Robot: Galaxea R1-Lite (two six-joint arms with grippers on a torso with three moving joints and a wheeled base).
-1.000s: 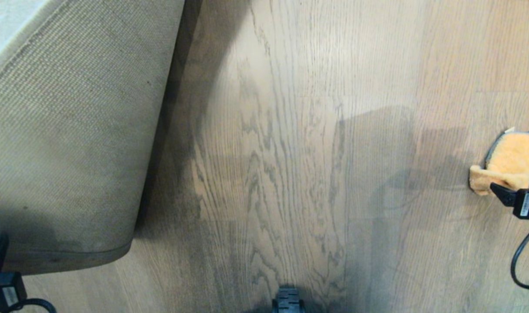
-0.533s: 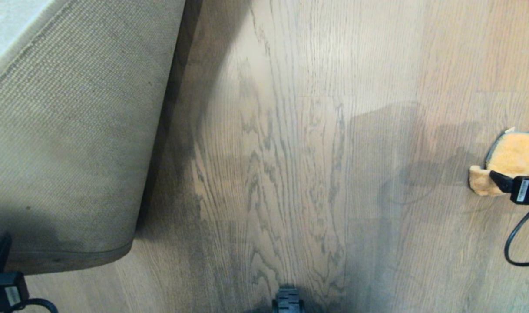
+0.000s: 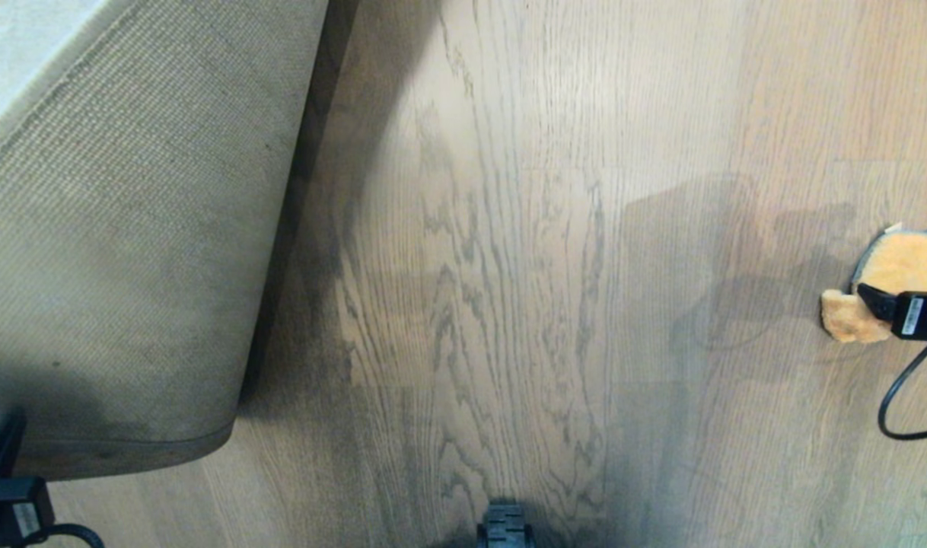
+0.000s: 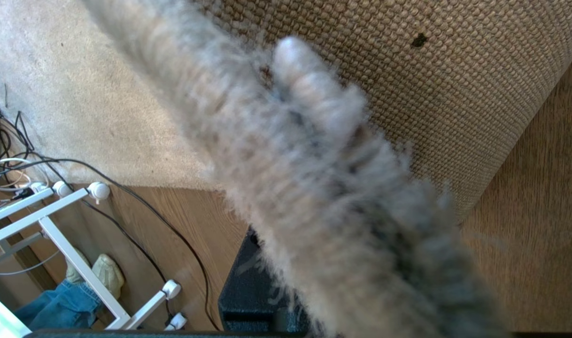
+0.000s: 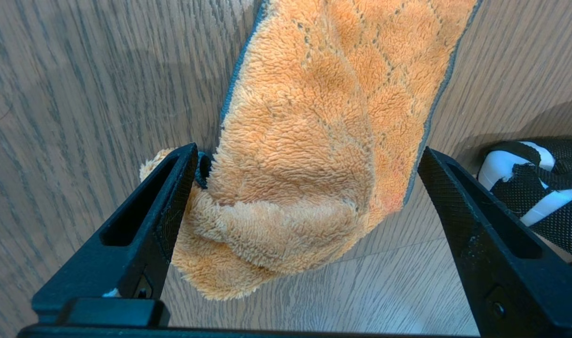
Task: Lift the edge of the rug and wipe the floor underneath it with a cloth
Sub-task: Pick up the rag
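Your left claw (image 3: 3,464) is clenched on the rug edge (image 3: 129,445), holding it folded up at the near left, backing showing. Your right claw (image 5: 305,188) is spread wide, straddling the cloth (image 5: 323,141), which lies on the floor (image 3: 509,266) at the far right.

Floor (image 3: 509,228): matt wood-grain planks, grey streaks. Rug edge (image 3: 129,266): coarse woven tan backing; fuzzy pale pile. Cloth (image 5: 314,141): fluffy orange microfibre. Right claw (image 5: 305,188): textured matt black plastic.
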